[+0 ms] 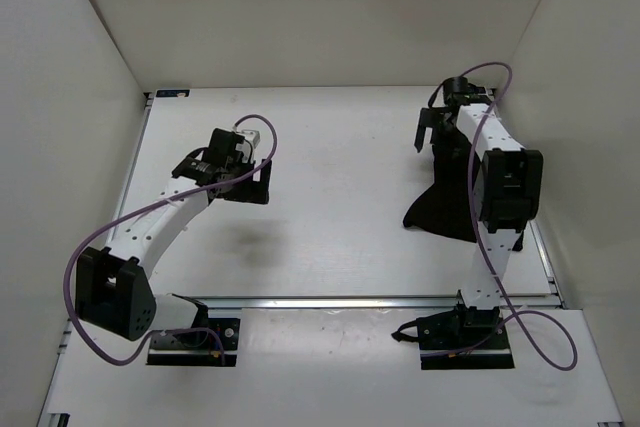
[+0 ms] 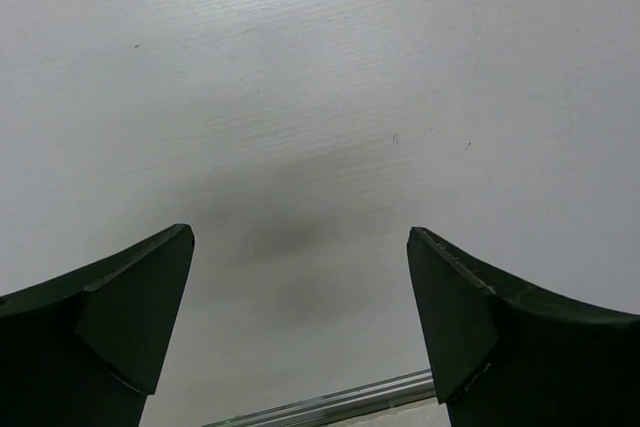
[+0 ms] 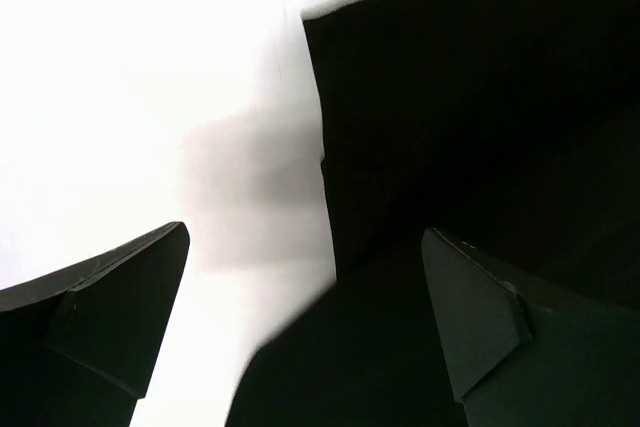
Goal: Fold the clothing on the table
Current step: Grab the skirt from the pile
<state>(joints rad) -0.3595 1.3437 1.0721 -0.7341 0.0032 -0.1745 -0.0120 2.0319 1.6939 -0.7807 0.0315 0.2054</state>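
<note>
White desk (image 1: 330, 237) carried everything. Black clothing (image 1: 443, 205) lay bunched right under the right gripper (image 3: 305, 242), with a straight cloth edge showing between its fingers. That gripper was wide open and held nothing. Left gripper (image 2: 300, 242) was also wide open and empty over bare desk, clothing well off to its right. To do it well, probably: right pinches that edge, top layer only; left crosses over for another corner.

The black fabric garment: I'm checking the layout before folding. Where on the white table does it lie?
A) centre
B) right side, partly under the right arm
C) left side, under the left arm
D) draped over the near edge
B: the black fabric garment lies on the right side of the white table, partly under the right arm.
</note>
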